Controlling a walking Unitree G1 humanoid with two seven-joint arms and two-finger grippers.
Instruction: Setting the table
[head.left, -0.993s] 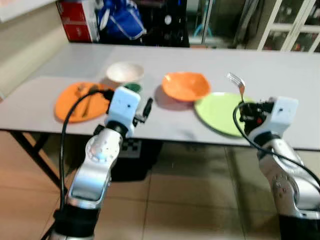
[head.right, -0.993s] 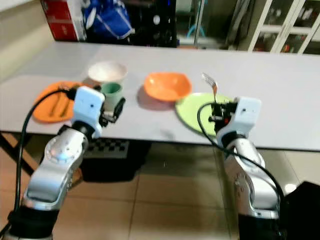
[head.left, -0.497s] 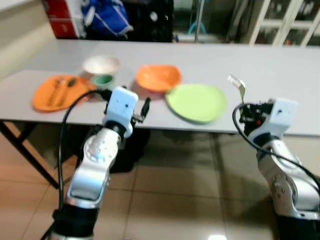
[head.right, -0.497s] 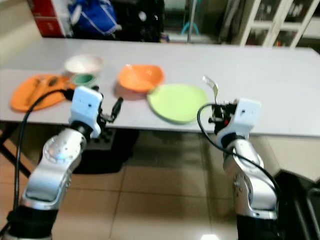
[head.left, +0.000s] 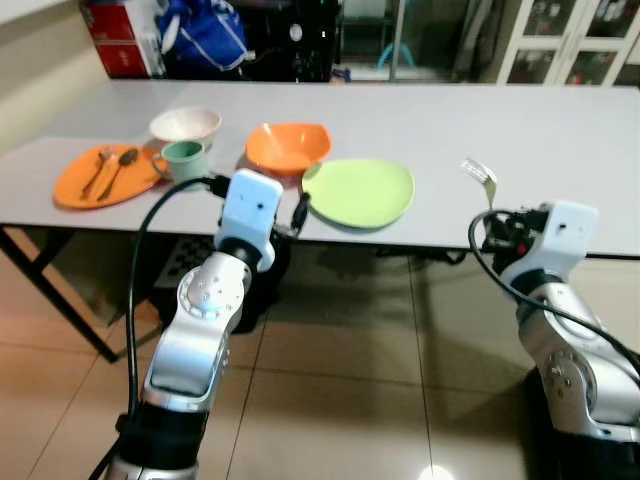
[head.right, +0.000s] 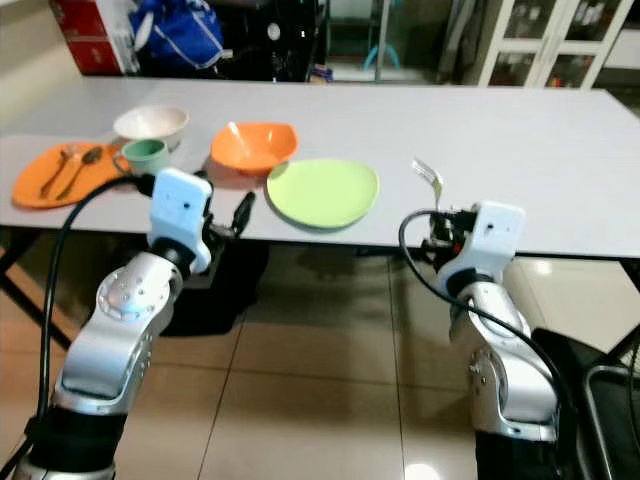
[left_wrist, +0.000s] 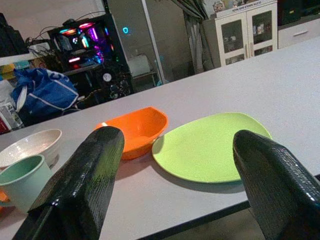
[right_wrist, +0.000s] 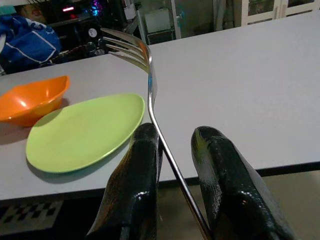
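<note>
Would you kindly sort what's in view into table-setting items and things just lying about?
For the job: fork in the right gripper; green plate; orange bowl; orange plate with cutlery; green mug; white bowl.

Lying about: blue bag; red box.

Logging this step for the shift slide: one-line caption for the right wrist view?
Right claw holds a fork tines-up, short of the table, green plate ahead.

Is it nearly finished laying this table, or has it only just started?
Partly done, it seems. Already on the table: an orange plate with cutlery on it, a white bowl, a green cup, an orange bowl and a green plate. In hand: the right pincer holds a fork, tines up, short of the table edge. Left: probably laying that fork by the green plate. The left pincer is open.
</note>
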